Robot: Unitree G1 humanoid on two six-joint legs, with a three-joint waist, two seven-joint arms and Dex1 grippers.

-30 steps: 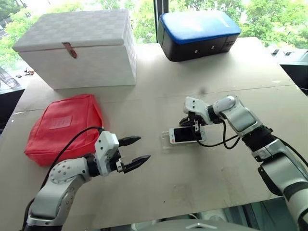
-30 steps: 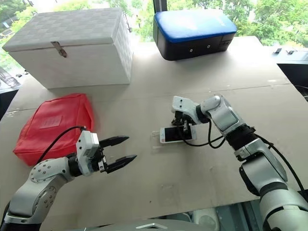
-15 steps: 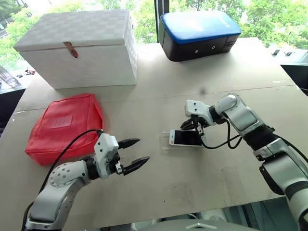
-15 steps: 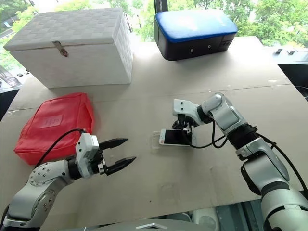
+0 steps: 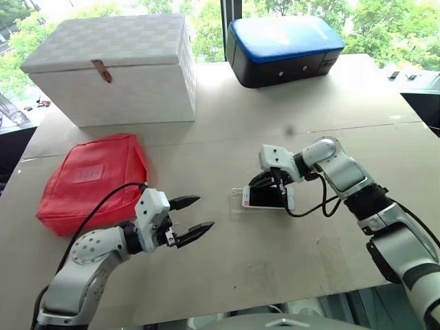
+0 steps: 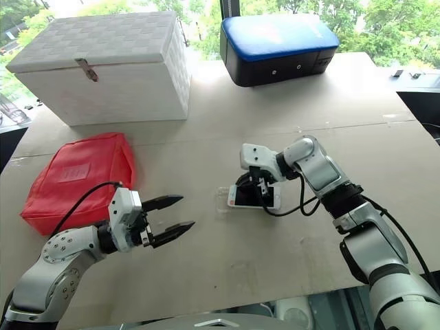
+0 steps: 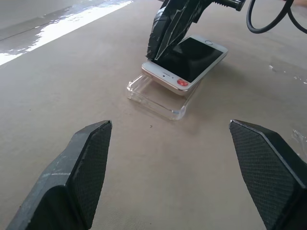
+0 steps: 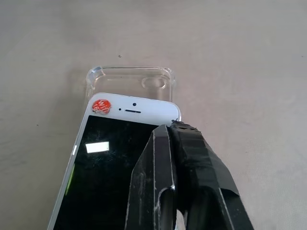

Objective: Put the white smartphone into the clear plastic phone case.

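The white smartphone (image 5: 267, 196) is lying screen-up near the middle of the table (image 5: 289, 254), resting on top of the clear plastic phone case (image 7: 156, 98). It is sitting offset rather than seated: the case's camera-cutout end is sticking out past the phone's top bezel, which is carrying a small red sticker (image 8: 100, 106).

The right gripper (image 8: 168, 132) is reaching in from the phone's 3 o'clock side, its two black fingers pressed together with nothing between them, the tips resting on the black screen near the top bezel.

The left gripper (image 5: 192, 216) is hovering above the bare table at roughly 8 o'clock from the phone and well apart from it, its fingers spread wide and pointing toward the phone.

A red pouch (image 5: 93, 180) is lying at the phone's 9 o'clock. A white box (image 5: 113, 69) is standing at about 10 o'clock, and a blue-topped black case (image 5: 282, 49) at 12 o'clock.
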